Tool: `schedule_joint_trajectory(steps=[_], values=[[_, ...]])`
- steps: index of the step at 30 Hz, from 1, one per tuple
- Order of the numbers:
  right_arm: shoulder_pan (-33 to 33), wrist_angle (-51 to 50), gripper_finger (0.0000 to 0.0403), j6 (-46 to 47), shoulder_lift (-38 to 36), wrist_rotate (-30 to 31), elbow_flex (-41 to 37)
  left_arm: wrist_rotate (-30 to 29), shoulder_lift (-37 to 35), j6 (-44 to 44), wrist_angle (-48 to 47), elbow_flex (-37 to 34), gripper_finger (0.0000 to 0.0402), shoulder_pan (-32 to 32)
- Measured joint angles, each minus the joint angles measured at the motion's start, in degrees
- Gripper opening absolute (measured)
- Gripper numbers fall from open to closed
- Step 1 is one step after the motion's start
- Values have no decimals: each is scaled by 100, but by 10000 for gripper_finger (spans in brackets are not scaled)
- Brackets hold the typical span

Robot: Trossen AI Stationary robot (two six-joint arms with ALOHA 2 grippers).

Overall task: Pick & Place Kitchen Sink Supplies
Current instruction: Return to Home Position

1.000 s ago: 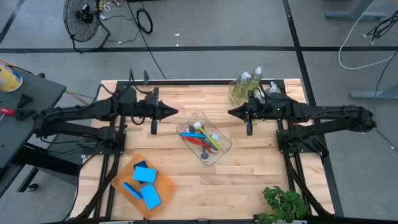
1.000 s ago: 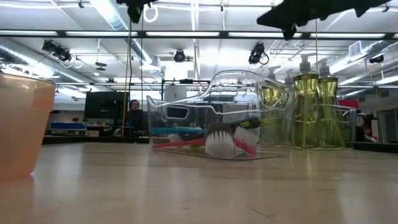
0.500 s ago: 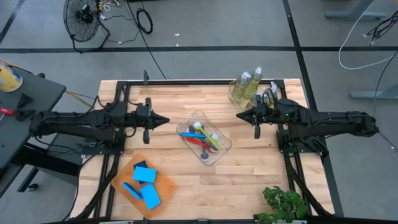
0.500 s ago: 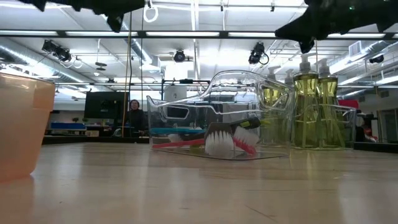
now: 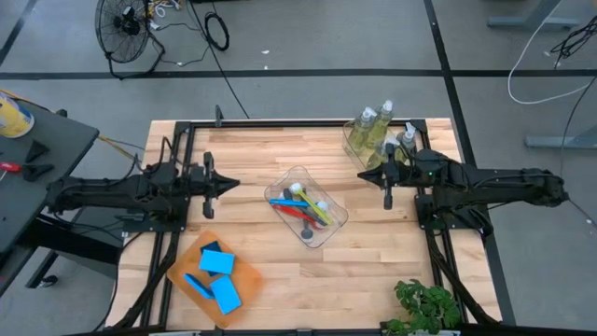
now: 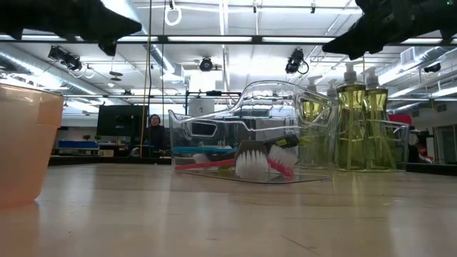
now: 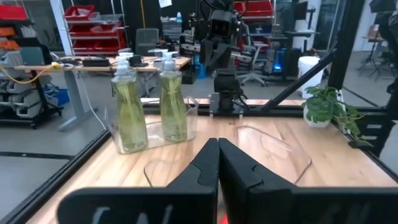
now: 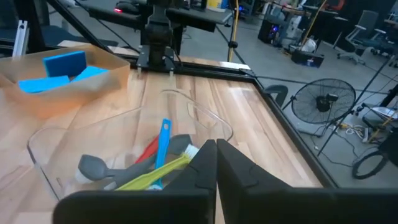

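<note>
While both arms hang level above the wooden table, each gripper has its two dark fingers pressed tightly together, holding and touching nothing. The left gripper sits over the table's left side. The right gripper sits over the right side, just beside the soap bottles. The bottles stand upright in a clear tub at the far right corner; how many there are is hard to tell. Between the two grippers, a second clear tub at the table's centre holds the brushes, blue, red, yellow-green and grey, lying crossed over one another. The blue sponges lie in an orange bin at the near left corner. In the low view only the dark undersides of the arms show, cut off by the top edge, and the orange bin is cropped at the left edge. In both wrist views the closed fingers hide part of the centre tub.
</note>
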Motion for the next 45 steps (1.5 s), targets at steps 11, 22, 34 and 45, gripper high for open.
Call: schedule_joint_trajectory(steps=[11, 22, 34, 45], values=[[0, -62, 8, 304, 0, -21, 0, -19, -636, -42, 55, -708, 9, 0], [-320, -47, 8, -209, -13, -306, 0, 42, -884, 31, 46, -831, 13, 0], [-424, 96, 8, 133, -15, -967, 0, -51, -872, -154, -47, -831, 14, 0], [-424, 105, 8, 332, -9, -702, 0, -37, -872, -151, -43, -831, 14, 0]])
